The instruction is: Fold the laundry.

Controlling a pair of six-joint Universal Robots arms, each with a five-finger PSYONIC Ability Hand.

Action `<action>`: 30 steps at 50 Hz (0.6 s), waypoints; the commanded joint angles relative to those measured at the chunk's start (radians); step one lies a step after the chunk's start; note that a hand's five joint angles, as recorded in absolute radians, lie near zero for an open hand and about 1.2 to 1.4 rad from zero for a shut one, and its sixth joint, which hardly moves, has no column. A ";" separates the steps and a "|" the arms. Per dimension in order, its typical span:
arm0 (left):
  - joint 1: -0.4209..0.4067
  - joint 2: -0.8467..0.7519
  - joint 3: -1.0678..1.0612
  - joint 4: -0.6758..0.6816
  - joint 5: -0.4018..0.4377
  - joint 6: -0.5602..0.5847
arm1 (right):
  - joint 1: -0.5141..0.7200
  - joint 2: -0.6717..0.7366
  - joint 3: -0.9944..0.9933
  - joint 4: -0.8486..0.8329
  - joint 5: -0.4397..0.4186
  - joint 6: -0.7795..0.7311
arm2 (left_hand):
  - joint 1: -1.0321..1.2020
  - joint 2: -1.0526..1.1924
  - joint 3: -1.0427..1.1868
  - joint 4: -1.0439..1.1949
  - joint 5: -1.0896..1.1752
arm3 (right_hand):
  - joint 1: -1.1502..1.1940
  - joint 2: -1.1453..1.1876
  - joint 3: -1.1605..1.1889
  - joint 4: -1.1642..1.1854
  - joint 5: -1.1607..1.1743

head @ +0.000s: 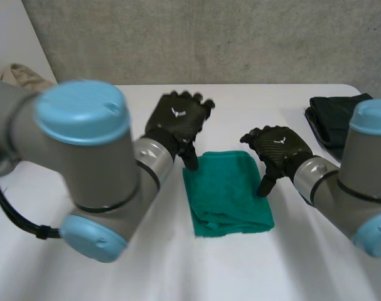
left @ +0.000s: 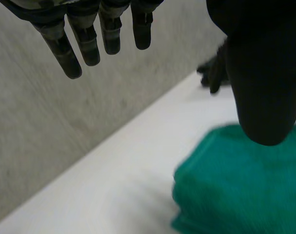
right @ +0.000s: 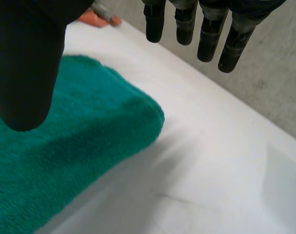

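Rounded blue-capped arm (head: pixel 83 135), fluffy folded towel (head: pixel 228 194)

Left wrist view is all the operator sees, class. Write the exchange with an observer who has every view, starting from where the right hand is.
Operator: Where is the right hand?
Observer: The right hand is open, with its thumb over the right edge of the green towel.
Operator: Is there any other laundry?
Observer: A black cloth lies near the right edge of the table, apart from the towel.
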 commanded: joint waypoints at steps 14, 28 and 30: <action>0.145 0.213 -0.143 0.000 0.520 -0.043 | 0.149 0.026 0.355 -0.351 -0.001 -0.082 | 0.012 0.003 -0.004 0.002 -0.018 | 0.032 -0.026 -0.028 -0.057 -0.062; 0.142 0.212 -0.150 0.000 0.517 -0.043 | 0.139 0.083 0.293 -0.399 0.013 -0.117 | 0.009 0.000 -0.007 -0.001 -0.021 | 0.348 0.290 0.288 0.259 0.253; 0.142 0.212 -0.150 0.000 0.517 -0.043 | 0.139 0.084 0.283 -0.399 0.015 -0.115 | 0.006 -0.003 -0.010 -0.004 -0.024 | 0.348 0.290 0.288 0.259 0.253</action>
